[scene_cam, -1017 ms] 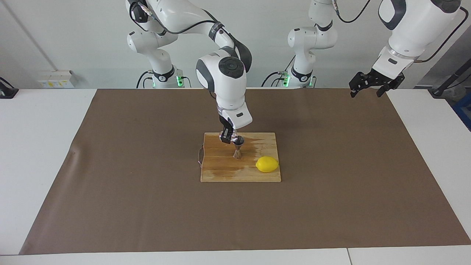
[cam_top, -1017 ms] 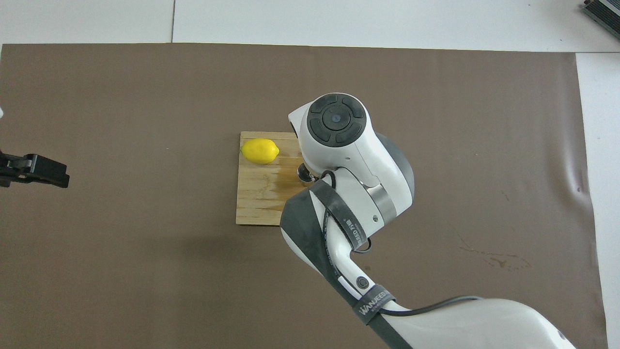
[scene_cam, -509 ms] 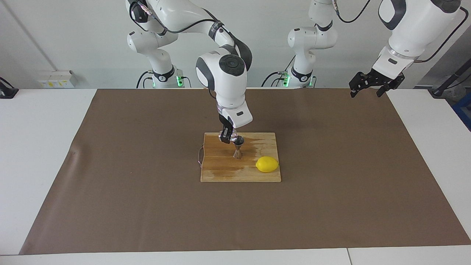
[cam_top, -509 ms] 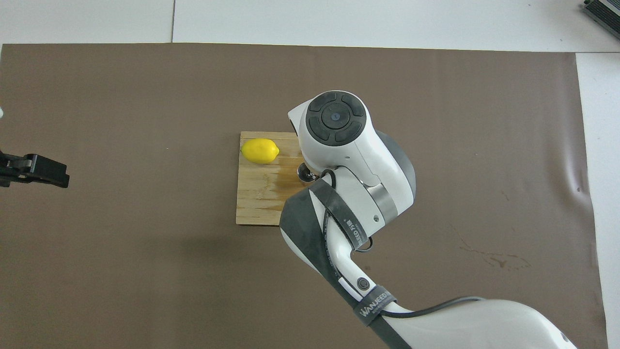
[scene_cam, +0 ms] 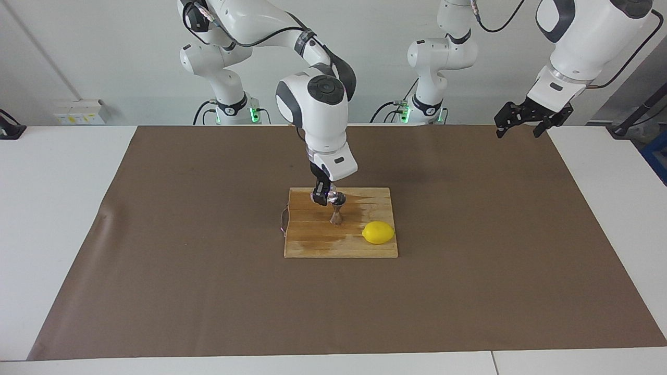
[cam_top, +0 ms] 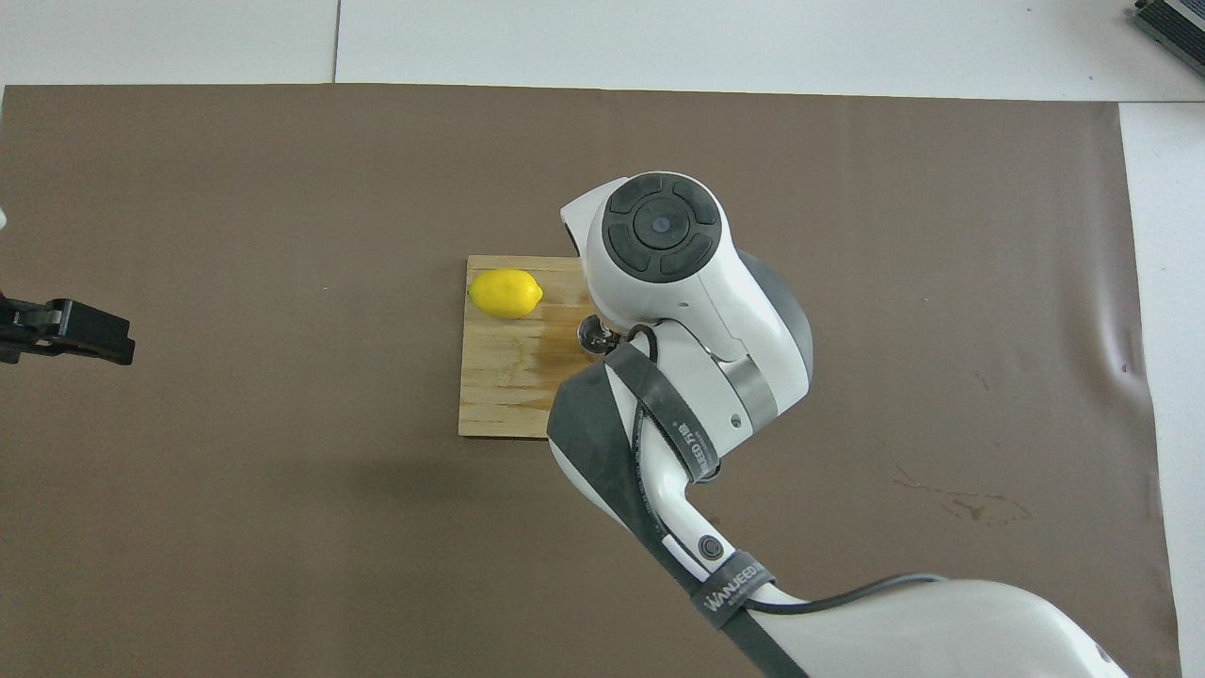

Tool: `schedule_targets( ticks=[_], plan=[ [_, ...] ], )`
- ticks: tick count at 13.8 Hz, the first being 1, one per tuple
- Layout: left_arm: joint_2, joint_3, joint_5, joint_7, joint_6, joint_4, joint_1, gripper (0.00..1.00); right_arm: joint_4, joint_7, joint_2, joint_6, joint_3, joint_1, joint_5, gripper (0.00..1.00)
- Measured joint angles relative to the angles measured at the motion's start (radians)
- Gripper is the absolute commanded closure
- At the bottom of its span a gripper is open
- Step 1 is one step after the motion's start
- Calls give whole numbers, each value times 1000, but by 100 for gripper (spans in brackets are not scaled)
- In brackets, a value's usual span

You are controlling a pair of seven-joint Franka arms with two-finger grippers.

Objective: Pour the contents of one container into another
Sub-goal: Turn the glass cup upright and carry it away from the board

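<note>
A steel hourglass jigger (scene_cam: 336, 214) stands upright on the wooden cutting board (scene_cam: 312, 246). Just above its mouth, my right gripper (scene_cam: 324, 196) is shut on the small clear glass (scene_cam: 328, 197), which is tipped toward the jigger's rim. In the overhead view the right arm's wrist covers the gripper and the glass; only the jigger's rim (cam_top: 591, 333) peeks out beside it. My left gripper (scene_cam: 518, 130) waits open and empty, raised over the mat's edge at the left arm's end of the table, and its tip (cam_top: 85, 331) shows at the overhead view's edge.
A yellow lemon (scene_cam: 378, 232) lies on the board's corner, farther from the robots than the jigger. The board (cam_top: 499, 395) has a darker wet patch around the jigger. A brown mat (scene_cam: 208, 291) covers the table.
The right arm's wrist has shifted slightly, bringing the tipped glass closer over the jigger's mouth. The left arm has not moved.
</note>
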Motion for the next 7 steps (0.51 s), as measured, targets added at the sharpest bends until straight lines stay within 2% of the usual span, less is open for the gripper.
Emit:
schedule_targets(
  ticks=[3, 7],
  plan=[
    [0, 0, 0, 0, 0, 0, 0, 0, -45, -89, -52, 59, -1, -83, 115, 100],
    [0, 0, 0, 0, 0, 0, 0, 0, -199, -348, -171, 133, -2, -243, 329, 100]
  ],
)
